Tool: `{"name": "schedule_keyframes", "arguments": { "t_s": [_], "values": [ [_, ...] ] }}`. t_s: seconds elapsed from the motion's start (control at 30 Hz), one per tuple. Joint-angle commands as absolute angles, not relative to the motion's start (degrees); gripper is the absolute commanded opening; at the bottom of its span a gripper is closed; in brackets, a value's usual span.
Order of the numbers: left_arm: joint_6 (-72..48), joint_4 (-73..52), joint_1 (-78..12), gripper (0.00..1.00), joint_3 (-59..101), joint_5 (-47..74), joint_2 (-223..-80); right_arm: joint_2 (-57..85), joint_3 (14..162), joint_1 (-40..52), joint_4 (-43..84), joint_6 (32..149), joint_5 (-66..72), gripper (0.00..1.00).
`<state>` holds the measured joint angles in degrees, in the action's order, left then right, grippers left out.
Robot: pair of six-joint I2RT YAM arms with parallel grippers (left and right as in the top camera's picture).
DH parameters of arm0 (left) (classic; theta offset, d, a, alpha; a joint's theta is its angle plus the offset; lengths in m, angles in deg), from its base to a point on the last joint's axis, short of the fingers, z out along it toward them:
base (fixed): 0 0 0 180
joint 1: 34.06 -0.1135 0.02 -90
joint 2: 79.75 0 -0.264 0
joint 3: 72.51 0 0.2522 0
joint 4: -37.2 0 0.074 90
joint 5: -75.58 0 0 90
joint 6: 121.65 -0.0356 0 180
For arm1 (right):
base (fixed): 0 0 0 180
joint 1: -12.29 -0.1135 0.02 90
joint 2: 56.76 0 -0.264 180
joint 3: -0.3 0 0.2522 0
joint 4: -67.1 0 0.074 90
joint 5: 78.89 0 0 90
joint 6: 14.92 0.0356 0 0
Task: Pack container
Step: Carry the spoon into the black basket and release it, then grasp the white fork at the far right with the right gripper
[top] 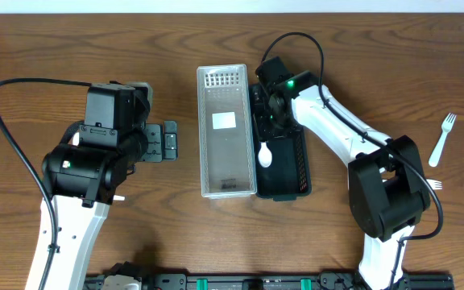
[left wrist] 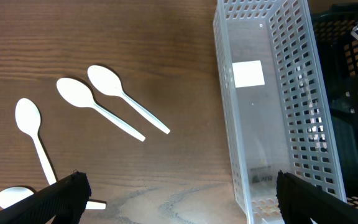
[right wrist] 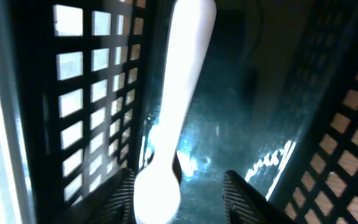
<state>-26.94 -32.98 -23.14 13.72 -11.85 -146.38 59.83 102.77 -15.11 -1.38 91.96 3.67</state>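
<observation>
Can see white plastic spoon [top: 265,153] lying inside black slotted basket [top: 298,173], handle running up btwn R jaws. Reading R jaws as partway apart, gap wider than handle, no pinch on it. L jaws spread wide, empty, over desk [left wrist: 104,37] nr loose spoons [left wrist: 106,80], beside clear basket [top: 203,137]. Expect v. light, stiff, slick plastic; take mid-handle across thin edges, gently, else prone to flick.

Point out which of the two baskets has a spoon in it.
The black basket, right of the clear basket: a white spoon lies inside it, while the clear one holds no cutlery.
</observation>
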Motion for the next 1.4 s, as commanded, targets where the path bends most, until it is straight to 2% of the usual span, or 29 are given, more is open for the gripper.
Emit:
{"name": "schedule_keyframes", "arguments": {
  "t_s": [0.0,0.17,0.3,0.47,0.77,1.07,1.37],
  "values": [
    [-26.63,-33.09,-23.38,0.98,14.62,-12.53,-146.4,56.88,105.81,-13.2,-3.04,89.56,5.33,0.52],
    [-26.63,-33.12,-23.38,0.98,14.62,-12.53,-146.4,50.43,112.67,-7.3,-8.2,90.11,11.27,0.49],
    [-26.63,-33.27,-23.38,0.98,14.62,-12.53,-146.4,43.26,115.21,1.44,-9.29,92.09,16.12,0.5],
    [-26.63,-33.49,-23.38,0.98,14.62,-12.53,-146.4,40.23,115.18,15.43,-12.16,92.4,16.26,0.57],
    [-26.63,-33.6,-23.38,0.98,14.62,-12.53,-146.4,48.2,110.16,36.32,-10.12,87.81,16.04,0.68],
    [-26.63,-34.56,-23.38,0.98,14.62,-12.53,-146.42,58.76,110.14,44.89,-8.16,86.72,15.53,0.72],
    [-26.63,-34.8,-23.38,0.98,14.62,-12.53,-146.4,65.91,110.14,45.85,-4.38,85.45,14.62,0.74]
  ]
}}
